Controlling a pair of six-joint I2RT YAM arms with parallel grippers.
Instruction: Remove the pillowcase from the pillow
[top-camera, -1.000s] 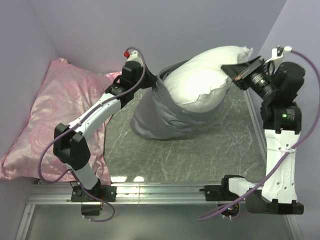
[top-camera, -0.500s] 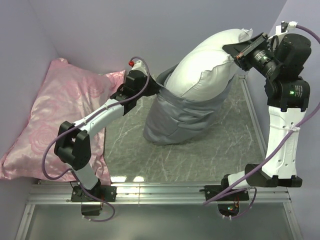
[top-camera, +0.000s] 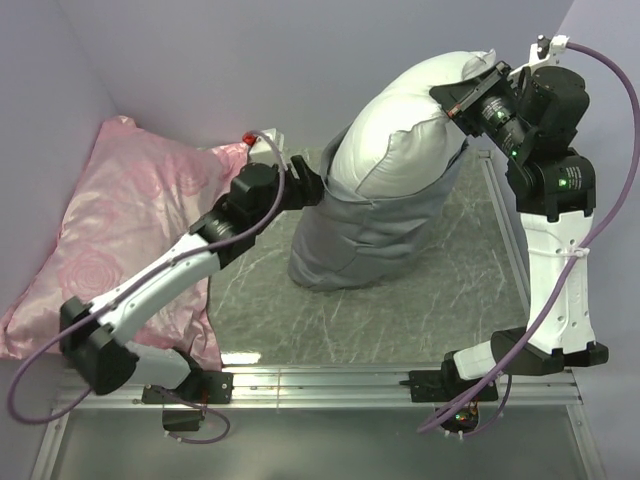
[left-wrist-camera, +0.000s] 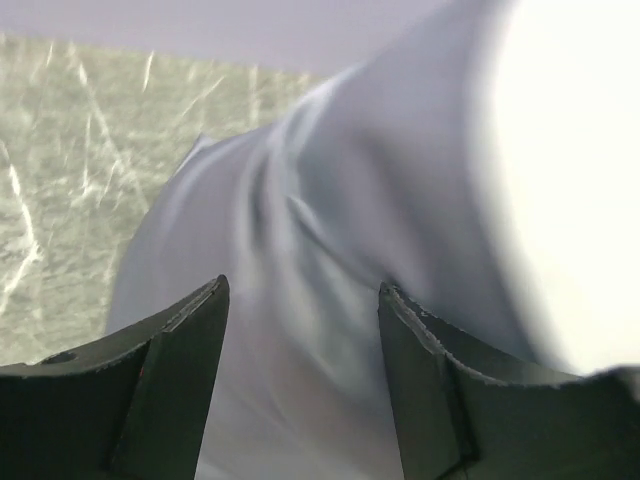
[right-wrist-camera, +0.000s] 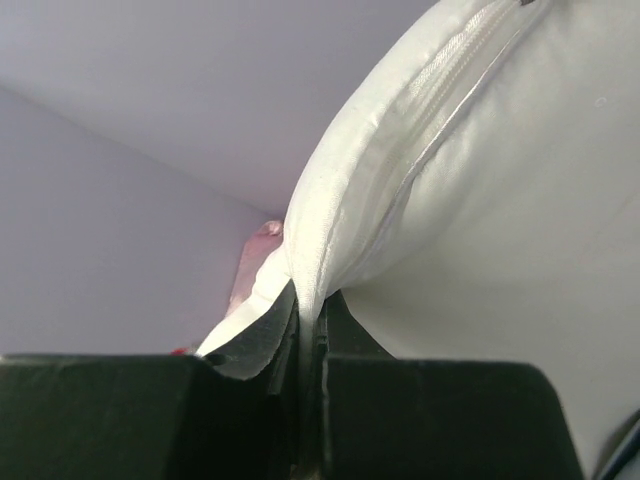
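Right gripper (top-camera: 452, 100) pinches the seamed edge of the pillow (top-camera: 400, 135), holding it up at the back of the table (top-camera: 300, 310); the case (top-camera: 365, 235) sags round its lower half and rests on the surface. Judgement: hold the pillow high and firm, then draw the case downward by cloth alone, not stuffing. Left gripper (top-camera: 300, 188) stands spread at the case's upper left flank, grey cloth between the jaws, nothing pinched.

The left arm reaches low and forward, elbow bent near its base, and its claw (top-camera: 302, 186) has the fingers spread apart. The right arm stands tall with the wrist turned left, its claw (top-camera: 452, 98) pinched tight on the pillow (top-camera: 400, 140) seam.
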